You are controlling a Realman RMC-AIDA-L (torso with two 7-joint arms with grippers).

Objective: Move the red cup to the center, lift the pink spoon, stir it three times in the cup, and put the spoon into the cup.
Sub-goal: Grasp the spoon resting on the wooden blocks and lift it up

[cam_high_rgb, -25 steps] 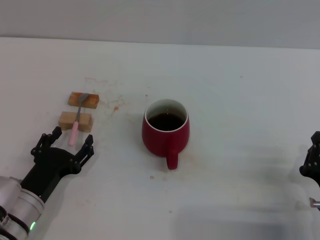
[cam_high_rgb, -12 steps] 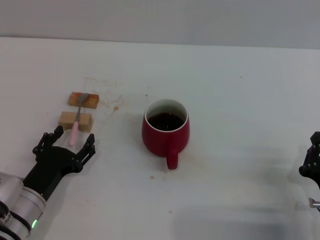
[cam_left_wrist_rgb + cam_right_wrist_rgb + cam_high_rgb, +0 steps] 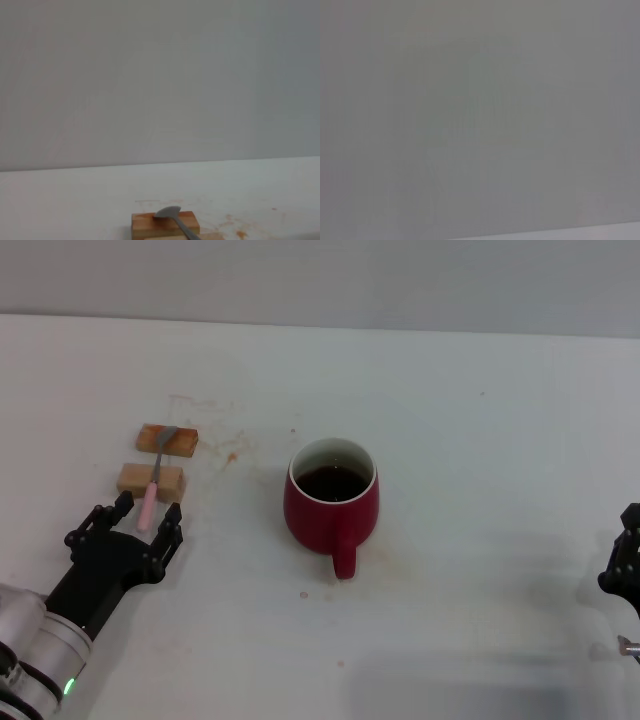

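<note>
The red cup (image 3: pixel 331 505) stands near the middle of the white table, handle toward me, dark liquid inside. To its left the pink spoon (image 3: pixel 152 490) lies across two tan wooden blocks (image 3: pixel 152 481), silver bowl on the far block (image 3: pixel 165 224), pink handle end pointing at me. My left gripper (image 3: pixel 147 517) is open, its fingertips on either side of the spoon's handle end, just short of the near block. The right gripper (image 3: pixel 625 565) is parked at the table's right edge, away from the cup.
Faint brownish stains (image 3: pixel 232 452) mark the tabletop between the blocks and the cup. A grey wall (image 3: pixel 320 280) runs behind the table's far edge. The right wrist view shows that wall and a strip of the table.
My left gripper has begun to close, its fingertips still flanking the handle end. The cup, spoon and right arm have not moved.
</note>
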